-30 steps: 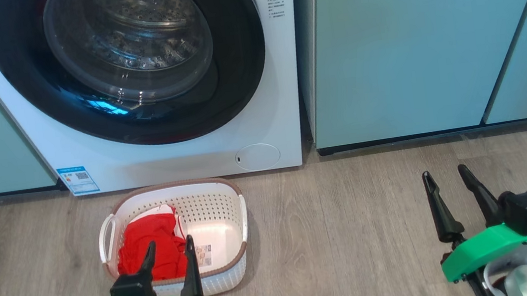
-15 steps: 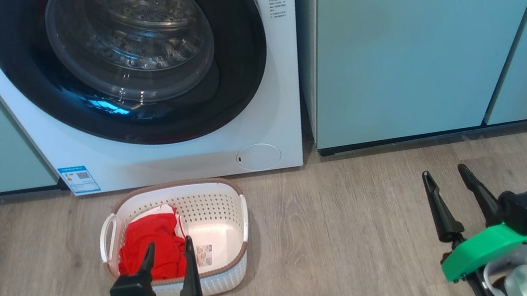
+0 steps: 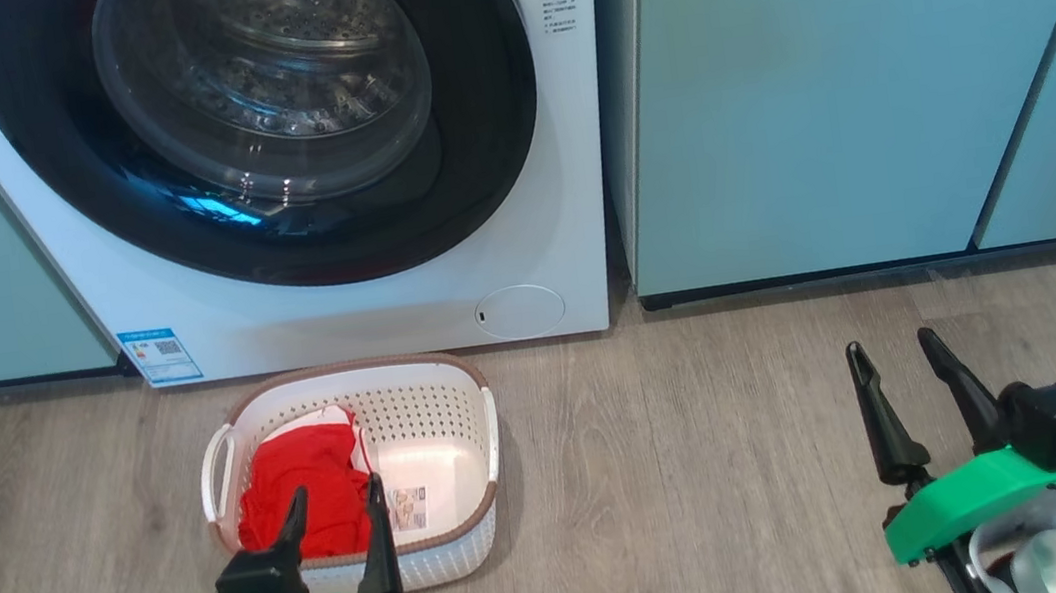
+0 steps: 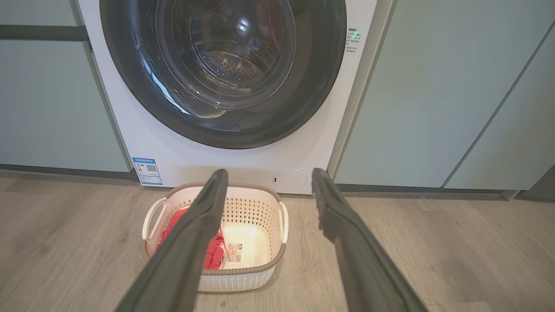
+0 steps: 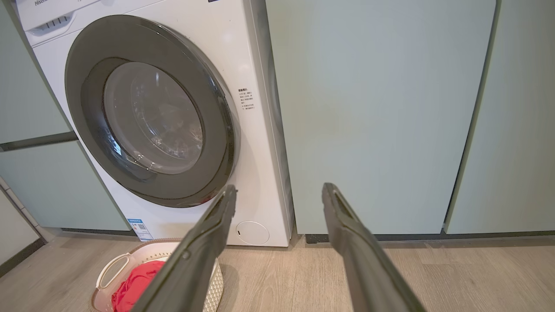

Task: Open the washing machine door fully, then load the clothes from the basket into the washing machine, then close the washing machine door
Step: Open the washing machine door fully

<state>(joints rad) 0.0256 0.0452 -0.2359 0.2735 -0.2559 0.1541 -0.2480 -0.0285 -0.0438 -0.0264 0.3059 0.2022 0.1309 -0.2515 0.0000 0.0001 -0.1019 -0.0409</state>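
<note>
Only the head view has drifted since a second ago. The left gripper (image 3: 335, 486), fingers wide, hangs on the near side of the basket (image 3: 411, 412), hiding part of the red clothes (image 3: 303, 470) inside. The right gripper (image 3: 889, 342), equally wide, sits well to its right. Behind it, on the wood floor (image 3: 691, 478), stands the washing machine (image 3: 339, 315), door (image 3: 486, 120) shut and top cut off, between teal cabinets (image 3: 816, 100).

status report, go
Both open, empty: left gripper by basket, right gripper over floor. Closed washing machine door, clothes in basket. Basket close under door.

Hisense on washing machine (image 5: 256, 151), blue label (image 5: 140, 228) illegible
</note>
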